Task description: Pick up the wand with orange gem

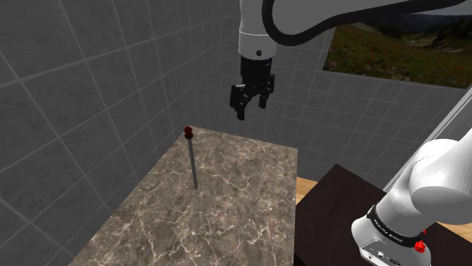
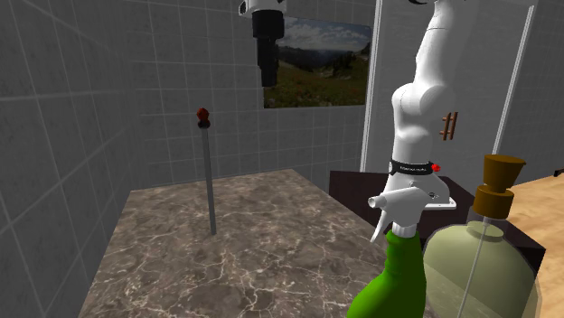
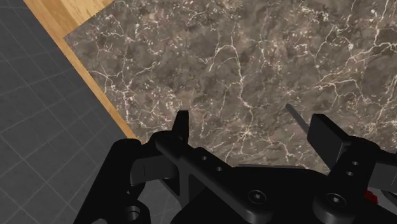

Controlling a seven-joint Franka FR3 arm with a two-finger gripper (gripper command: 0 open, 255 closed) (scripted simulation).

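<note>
Well, I had the gripper point(image 1: 252, 108) hanging high over the marble table point(image 1: 227, 219), fingers spread wide with nothing between them. They pointed down, I judged, so it could drop onto its target. The wand point(image 1: 194, 162) stood upright on the table at about eight o'clock from the gripper in the shoulder view, well apart from it. Its gem point(image 1: 189, 133) was uppermost and read red to me. Standing so, the slim shaft offered a sideways pinch.
</note>
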